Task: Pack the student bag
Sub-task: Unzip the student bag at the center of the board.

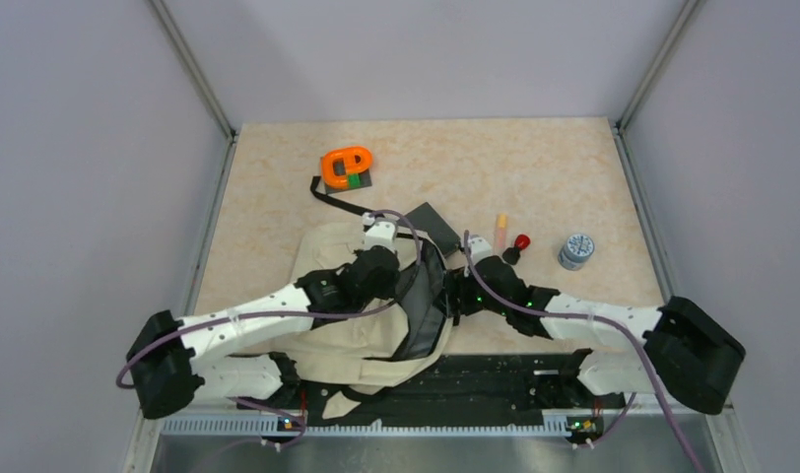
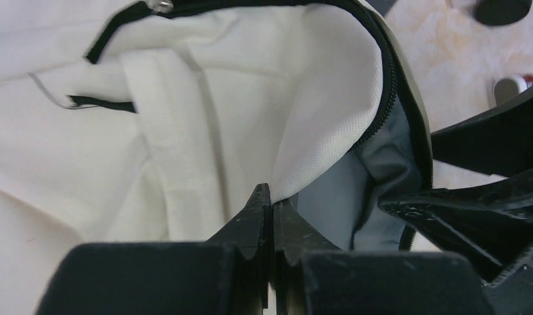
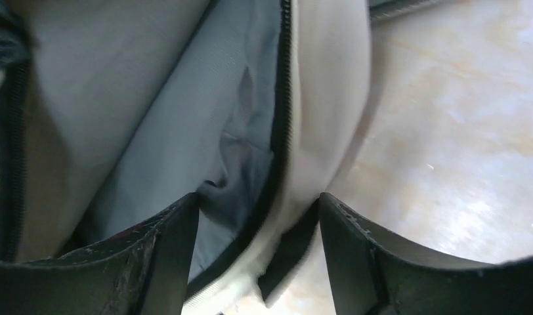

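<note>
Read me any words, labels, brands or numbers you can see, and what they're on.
No text is readable.
The lid of the grey jar has light markings, too small to read.
No print shows on the student bag or the orange object.

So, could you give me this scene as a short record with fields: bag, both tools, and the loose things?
bag: student bag, on the table, zipper open, grey lining showing
left tool: shut, tip at the pale flap edge; grip on fabric unclear
right tool: open, one finger each side of the bag's rim
outside the bag: orange item, dark flat item, peach stick, red-topped piece, grey round container
</note>
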{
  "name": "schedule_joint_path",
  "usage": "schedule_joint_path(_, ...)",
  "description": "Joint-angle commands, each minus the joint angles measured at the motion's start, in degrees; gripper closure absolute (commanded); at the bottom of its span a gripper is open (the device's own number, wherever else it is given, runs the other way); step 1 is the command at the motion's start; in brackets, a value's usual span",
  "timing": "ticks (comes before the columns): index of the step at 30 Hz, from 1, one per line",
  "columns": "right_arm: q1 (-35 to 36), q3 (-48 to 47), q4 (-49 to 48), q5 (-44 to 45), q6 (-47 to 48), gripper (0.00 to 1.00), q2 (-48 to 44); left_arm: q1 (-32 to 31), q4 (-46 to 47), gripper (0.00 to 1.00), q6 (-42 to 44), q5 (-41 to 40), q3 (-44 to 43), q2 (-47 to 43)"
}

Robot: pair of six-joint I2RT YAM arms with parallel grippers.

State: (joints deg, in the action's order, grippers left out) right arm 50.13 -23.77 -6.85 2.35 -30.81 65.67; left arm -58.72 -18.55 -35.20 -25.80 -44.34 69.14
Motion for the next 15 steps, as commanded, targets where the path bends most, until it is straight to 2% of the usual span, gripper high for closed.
schedule_joint_path(1,2.3,-7.1,-10.3,-1.0,-1.0,0.46,9.1,5.0,-1.7,1.0,3.6,0.4,0.6,-8.7)
schedule_joint_path(4,3.0,-12.6,-13.0,-1.6,0.5,0.75,16.2,7.7,-7.6,1.0,5.6,-0.9,-1.2,-14.6)
schedule_joint_path(7,3.3,-19.7,-14.6,-2.1,2.6,0.9,23.0,10.3,-13.0,1.0,7.6,-2.0,-4.2,-19.6)
schedule_joint_path(10,3.5,-27.3,-14.6,-3.2,4.4,0.93,29.6,12.5,-18.8,1.0,9.7,-3.4,-8.1,-23.1)
schedule_joint_path(13,3.4,-34.2,-12.4,-4.3,6.1,0.91,34.3,14.6,-24.9,1.0,12.2,-6.0,-12.4,-24.2)
schedule_joint_path(14,3.4,-35.7,-11.5,-4.3,6.8,0.86,34.9,15.3,-26.4,1.0,13.2,-7.0,-13.6,-24.2)
schedule_joint_path(15,3.4,-36.9,-10.7,-4.3,7.4,0.77,35.2,16.1,-27.7,1.0,14.3,-7.6,-14.5,-24.2)
